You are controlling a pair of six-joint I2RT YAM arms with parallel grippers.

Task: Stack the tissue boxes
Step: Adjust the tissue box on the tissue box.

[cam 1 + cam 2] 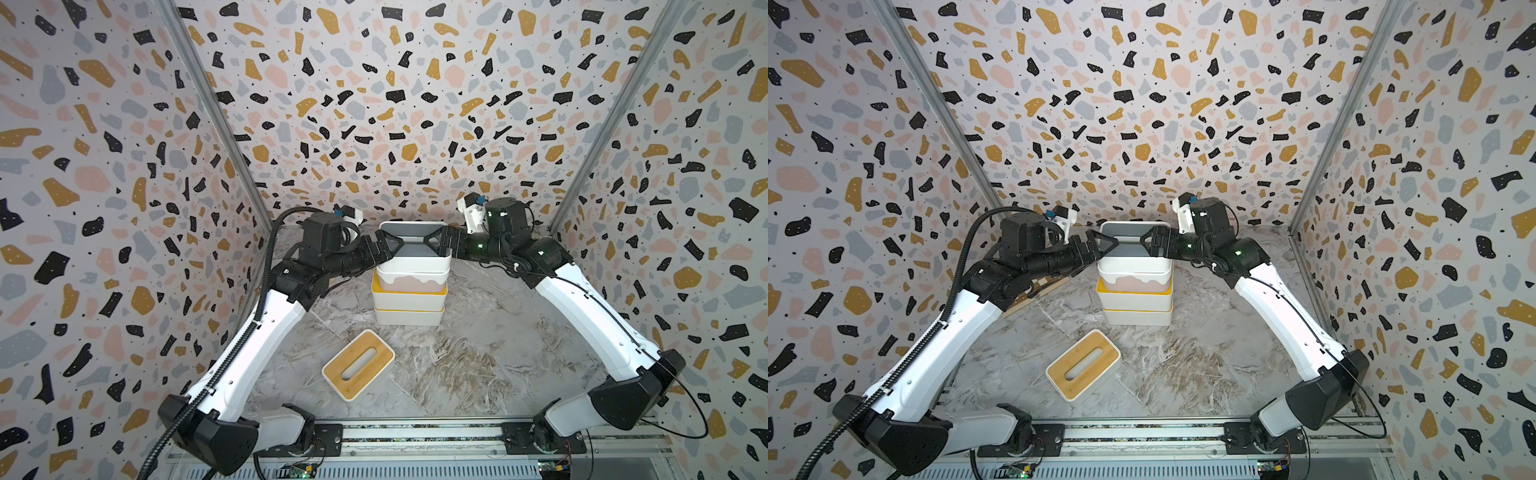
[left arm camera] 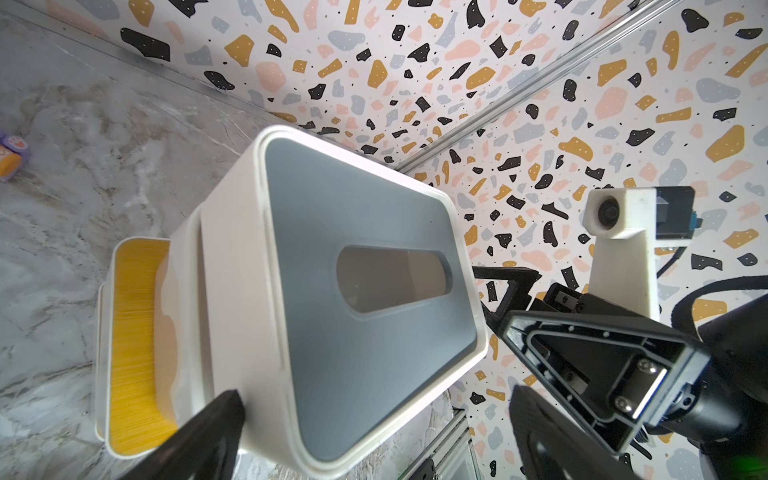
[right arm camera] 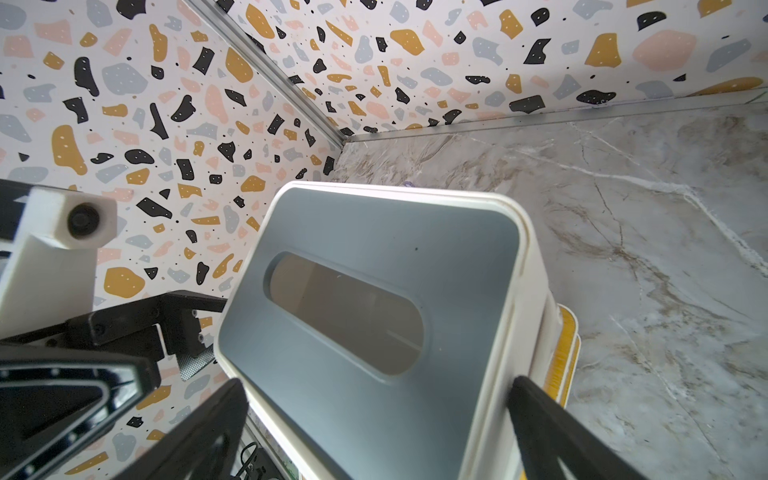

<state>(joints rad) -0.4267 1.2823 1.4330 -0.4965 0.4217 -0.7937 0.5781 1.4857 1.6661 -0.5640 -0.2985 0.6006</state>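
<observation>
At the left gripper (image 1: 397, 246): jaws spread wide, clamped on nothing, extended from frame left to one short end of the grey-lidded box (image 1: 412, 252). In the left wrist view, its fingers (image 2: 208, 432) flanking that box, one clear of the lid with wall showing in the gap; contact at the other impossible to tell.

At the right gripper (image 1: 428, 243): likewise wide apart and holding nothing, extended from frame right to the opposite short end, tip facing tip across the lid in both top views. In the right wrist view, its fingers (image 3: 548, 428) either side of the same box.

That grey-lidded box just above frame centre, topmost of a four-high stack, oval slot up. Directly beneath, the pink-sided box (image 1: 411, 283). Under that, the upper yellow-lidded box (image 1: 409, 301) and the lower yellow-lidded box (image 1: 409, 319), edges slightly stepped.

Apart from the stack, below centre and a little left, the wood-lidded box (image 1: 358, 365), flat on the marble table (image 1: 498, 332), turned at an angle. Partly hidden under the left arm (image 1: 955, 332) in a top view, a checkered board (image 1: 1043, 286). Terrazzo-patterned walls (image 1: 374, 104) on three sides.
</observation>
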